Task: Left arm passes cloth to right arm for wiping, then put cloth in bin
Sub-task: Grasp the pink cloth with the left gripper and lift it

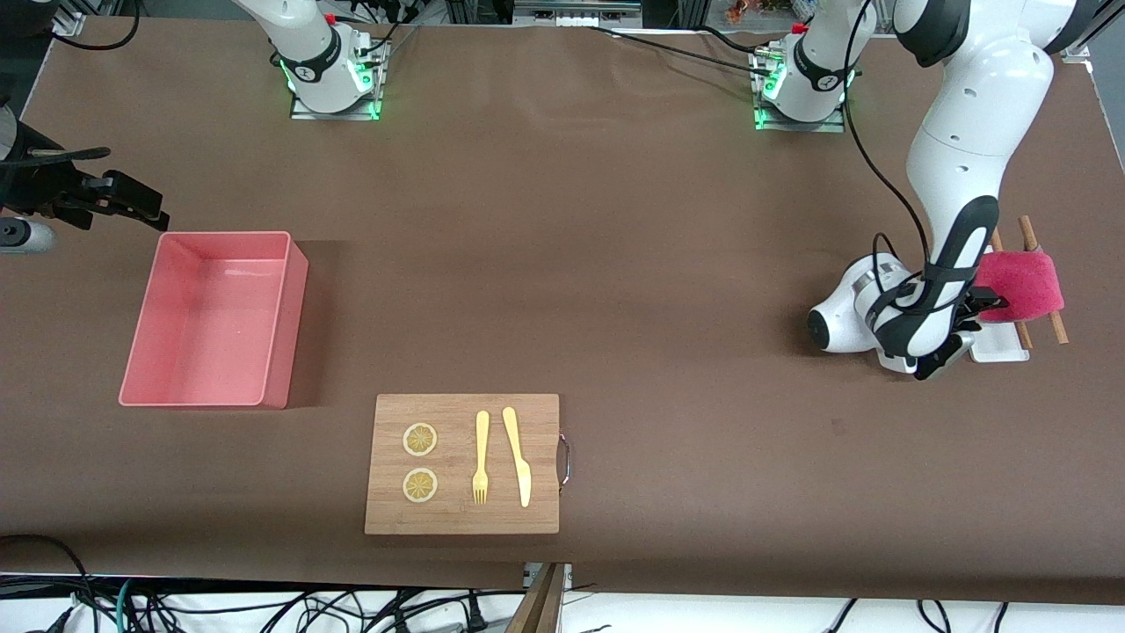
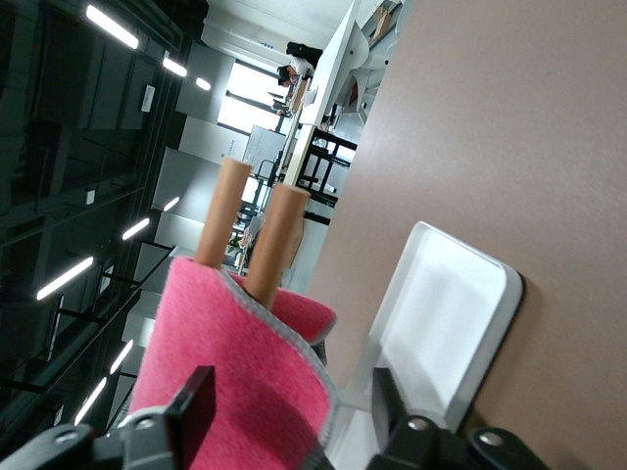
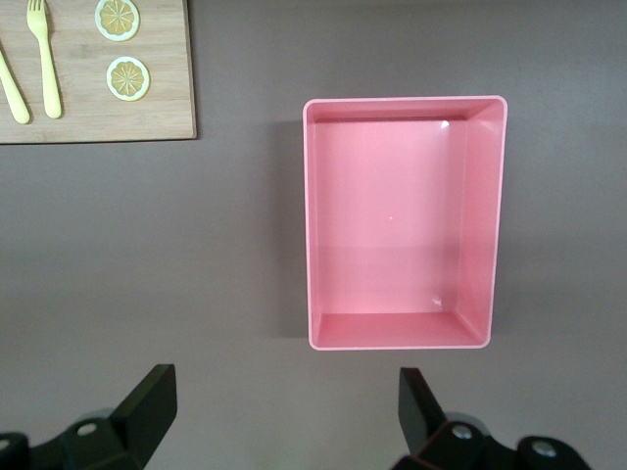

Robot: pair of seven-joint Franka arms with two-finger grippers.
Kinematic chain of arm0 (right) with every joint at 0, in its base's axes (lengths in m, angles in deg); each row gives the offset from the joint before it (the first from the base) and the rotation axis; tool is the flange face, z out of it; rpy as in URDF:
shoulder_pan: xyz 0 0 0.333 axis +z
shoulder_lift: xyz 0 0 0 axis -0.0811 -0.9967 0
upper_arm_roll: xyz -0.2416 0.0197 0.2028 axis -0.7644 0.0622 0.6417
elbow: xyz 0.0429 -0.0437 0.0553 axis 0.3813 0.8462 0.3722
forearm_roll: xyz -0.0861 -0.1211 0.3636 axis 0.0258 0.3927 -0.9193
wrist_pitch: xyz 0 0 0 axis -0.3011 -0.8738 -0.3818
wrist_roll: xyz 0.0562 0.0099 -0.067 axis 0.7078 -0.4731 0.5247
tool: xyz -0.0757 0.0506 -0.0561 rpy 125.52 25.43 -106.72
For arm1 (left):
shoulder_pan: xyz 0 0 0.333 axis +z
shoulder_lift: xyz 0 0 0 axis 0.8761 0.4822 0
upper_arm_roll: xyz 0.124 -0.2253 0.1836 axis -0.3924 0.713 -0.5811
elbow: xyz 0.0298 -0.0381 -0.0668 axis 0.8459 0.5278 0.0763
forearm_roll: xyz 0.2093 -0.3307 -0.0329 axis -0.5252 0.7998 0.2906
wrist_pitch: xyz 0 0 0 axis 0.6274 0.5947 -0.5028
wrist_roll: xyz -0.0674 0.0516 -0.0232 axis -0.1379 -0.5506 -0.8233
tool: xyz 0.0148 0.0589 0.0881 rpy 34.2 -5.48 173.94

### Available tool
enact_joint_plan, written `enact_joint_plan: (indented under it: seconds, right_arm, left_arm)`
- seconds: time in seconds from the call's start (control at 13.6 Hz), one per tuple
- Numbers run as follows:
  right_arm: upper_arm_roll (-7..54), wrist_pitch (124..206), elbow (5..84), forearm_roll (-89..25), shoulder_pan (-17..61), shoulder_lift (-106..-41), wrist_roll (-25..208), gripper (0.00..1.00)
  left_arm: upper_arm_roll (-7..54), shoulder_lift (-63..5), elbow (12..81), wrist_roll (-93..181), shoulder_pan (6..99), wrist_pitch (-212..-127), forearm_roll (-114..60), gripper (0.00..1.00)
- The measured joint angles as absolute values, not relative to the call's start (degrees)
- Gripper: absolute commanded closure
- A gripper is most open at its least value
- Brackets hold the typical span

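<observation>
Left claw [image 1: 962,330] hangs spread wide at the crimson-pink terry cloth [image 1: 1019,283], draped over two wooden sticks [image 1: 1041,277] beside a small white tray [image 1: 1002,345]. Right claw [image 3: 284,411], also spread and waiting, hovers near the empty salmon-pink rectangular plastic bin [image 1: 281,316] on the brown counter [image 1: 668,264].

1. A brown table [image 1: 615,264] fills the front view from edge to edge, with both arm bases bolted along the edge where the robots stand.
2. The bin [image 1: 211,321] sits directly on it toward the right arm's end, open and upright.
3. A wooden board [image 1: 463,464] lies close to the edge nearest the front camera, roughly mid-table.
4. Toward the left arm's end, a small white tray [image 1: 999,343] rests flat on the surface.
5. Two wooden sticks [image 1: 1046,290] lie by that tray, close together.
</observation>
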State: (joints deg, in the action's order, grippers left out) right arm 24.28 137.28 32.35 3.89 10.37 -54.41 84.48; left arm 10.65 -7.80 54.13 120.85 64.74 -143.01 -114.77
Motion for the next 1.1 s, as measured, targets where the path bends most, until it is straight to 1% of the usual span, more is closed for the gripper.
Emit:
enact_joint_plan:
  seconds: [0.07, 0.15, 0.22, 0.88, 1.1]
  right_arm:
    - [24.3, 137.3, 32.3, 3.9, 10.4, -54.4, 84.5, 0.00]
    - [24.3, 137.3, 32.3, 3.9, 10.4, -54.4, 84.5, 0.00]
    - [24.3, 137.3, 32.3, 3.9, 10.4, -54.4, 84.5, 0.00]
    - [24.3, 137.3, 32.3, 3.5, 10.3, -54.4, 84.5, 0.00]
    - [24.3, 137.3, 32.3, 3.4, 10.3, -54.4, 84.5, 0.00]
  left_arm:
    - [10.6, -7.5, 54.1, 121.3, 64.7, -143.0, -114.8, 0.71]
    - [10.6, -7.4, 54.1, 121.5, 64.7, -143.0, -114.8, 0.89]
    - [10.7, -7.4, 54.1, 121.5, 64.7, -143.0, -114.8, 1.00]
    - [11.0, -7.4, 54.0, 121.7, 64.7, -143.0, -114.8, 1.00]
    - [12.4, -8.3, 52.5, 117.9, 64.3, -142.9, -111.0, 1.00]
